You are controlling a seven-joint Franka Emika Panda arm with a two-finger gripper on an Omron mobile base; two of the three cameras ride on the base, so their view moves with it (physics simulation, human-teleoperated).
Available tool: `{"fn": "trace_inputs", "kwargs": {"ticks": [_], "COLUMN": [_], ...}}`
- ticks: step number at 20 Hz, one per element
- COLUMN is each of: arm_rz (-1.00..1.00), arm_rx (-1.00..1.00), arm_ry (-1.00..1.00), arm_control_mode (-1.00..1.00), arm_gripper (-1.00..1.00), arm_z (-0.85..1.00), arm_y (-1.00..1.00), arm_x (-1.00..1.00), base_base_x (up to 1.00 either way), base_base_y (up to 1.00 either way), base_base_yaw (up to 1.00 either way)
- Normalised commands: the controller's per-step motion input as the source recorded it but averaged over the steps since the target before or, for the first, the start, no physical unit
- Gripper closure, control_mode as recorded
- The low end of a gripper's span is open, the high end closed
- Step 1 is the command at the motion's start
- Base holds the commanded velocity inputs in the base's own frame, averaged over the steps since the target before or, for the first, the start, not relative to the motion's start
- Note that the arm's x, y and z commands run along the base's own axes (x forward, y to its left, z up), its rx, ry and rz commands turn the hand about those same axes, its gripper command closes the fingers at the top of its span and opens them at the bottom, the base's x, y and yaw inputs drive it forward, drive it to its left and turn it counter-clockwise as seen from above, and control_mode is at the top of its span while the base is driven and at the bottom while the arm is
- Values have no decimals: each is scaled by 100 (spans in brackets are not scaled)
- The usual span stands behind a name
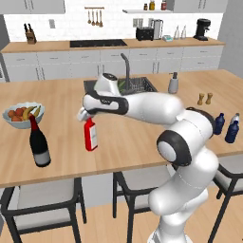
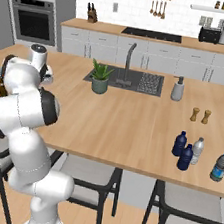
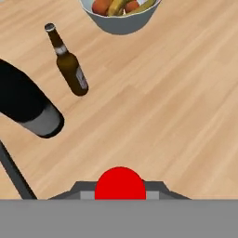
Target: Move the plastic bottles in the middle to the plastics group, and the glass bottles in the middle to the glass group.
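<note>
My gripper (image 1: 87, 116) is shut on the neck of the slim red glass bottle (image 1: 90, 135), which stands upright over the counter's left part; its red top (image 3: 120, 184) sits between my fingers in the hand view. To its left stands the tall dark wine bottle (image 1: 39, 143) (image 3: 29, 106) of the glass group. At the counter's right end stand two navy plastic bottles (image 2: 180, 143) (image 2: 185, 157) (image 1: 219, 123), next to the pale grey bottle (image 2: 197, 150) of the plastics group.
A brown beer bottle (image 3: 69, 62) and a fruit bowl (image 1: 23, 115) stand beyond the wine bottle. The sink (image 2: 138, 81), a potted plant (image 2: 100, 78), a soap dispenser (image 2: 177, 89) and two shakers (image 2: 200, 115) line the far side. Stools stand under the near edge.
</note>
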Motion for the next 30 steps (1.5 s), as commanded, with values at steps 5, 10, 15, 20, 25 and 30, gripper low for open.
{"fn": "trace_inputs", "kwargs": {"ticks": [5, 10, 15, 20, 25, 30], "arm_rz": [22, 18, 18, 14, 10, 8], "arm_rx": [0, 0, 0, 0, 0, 0], "arm_ry": [-17, -9, 0, 0, 0, 0], "arm_control_mode": [-100, -100, -100, -100, -100, -100], "arm_gripper": [100, 100, 100, 100, 100, 100], "arm_z": [-13, 0, -1, -2, -21, -56], "arm_y": [80, 74, 51, 27, 8, 1], "arm_x": [-4, 0, 3, 1, 1, 0], "base_base_x": [0, 0, 0, 0, 0, 0], "base_base_y": [0, 0, 0, 0, 0, 0], "base_base_yaw": [0, 0, 0, 0, 0, 0]}}
